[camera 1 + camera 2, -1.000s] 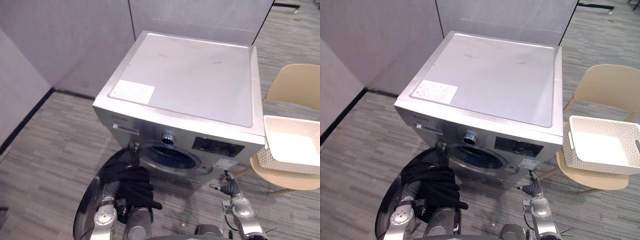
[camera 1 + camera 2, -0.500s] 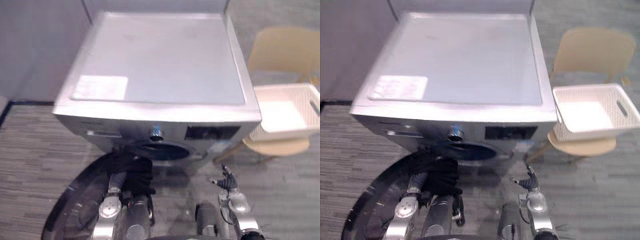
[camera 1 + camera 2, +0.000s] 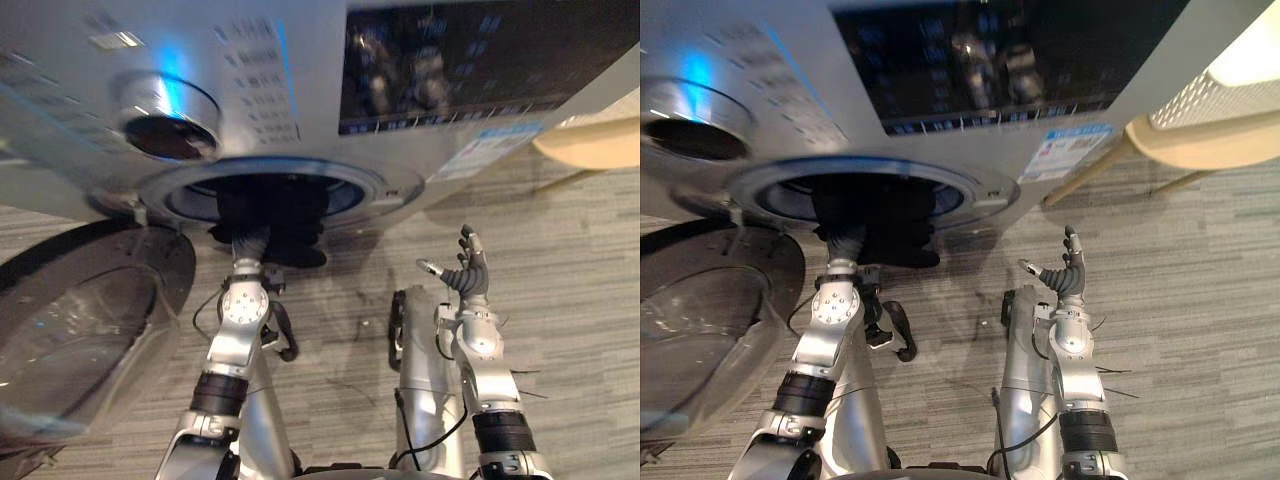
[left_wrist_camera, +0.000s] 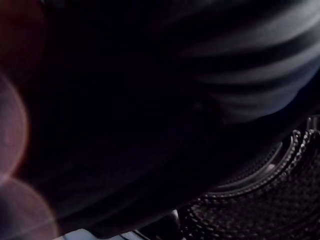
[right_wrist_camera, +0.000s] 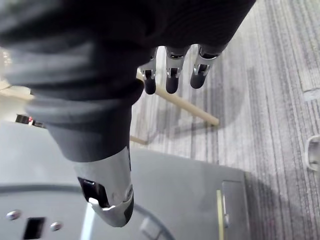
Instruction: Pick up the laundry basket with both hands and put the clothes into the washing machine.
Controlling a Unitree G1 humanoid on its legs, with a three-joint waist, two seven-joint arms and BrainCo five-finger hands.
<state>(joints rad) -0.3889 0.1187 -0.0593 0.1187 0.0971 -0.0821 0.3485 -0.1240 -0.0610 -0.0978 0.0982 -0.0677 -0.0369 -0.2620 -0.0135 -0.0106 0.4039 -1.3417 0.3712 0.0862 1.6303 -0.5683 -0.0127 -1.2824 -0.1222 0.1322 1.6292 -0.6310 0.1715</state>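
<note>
- Left eye view: dark clothes [image 3: 270, 212] bunched in washing machine [image 3: 300, 90] drum mouth; door [image 3: 80, 320] hangs open.
- Left hand [image 3: 248, 242] buried in the clothes; fingers hidden, grip can't be told.
- Right hand [image 3: 468, 275] raised above floor [image 3: 580, 300], fingers straight and apart, empty.
- Laundry basket [image 3: 1240, 80] seemingly on chair [image 3: 1200, 140], right of the machine.

The black bundle of clothes [image 3: 272, 215] - earlier out over the open round glass door [image 3: 80, 320] - now sits in the mouth of the silver front-loading washing machine [image 3: 300, 90]; the camera has dropped close.
</note>
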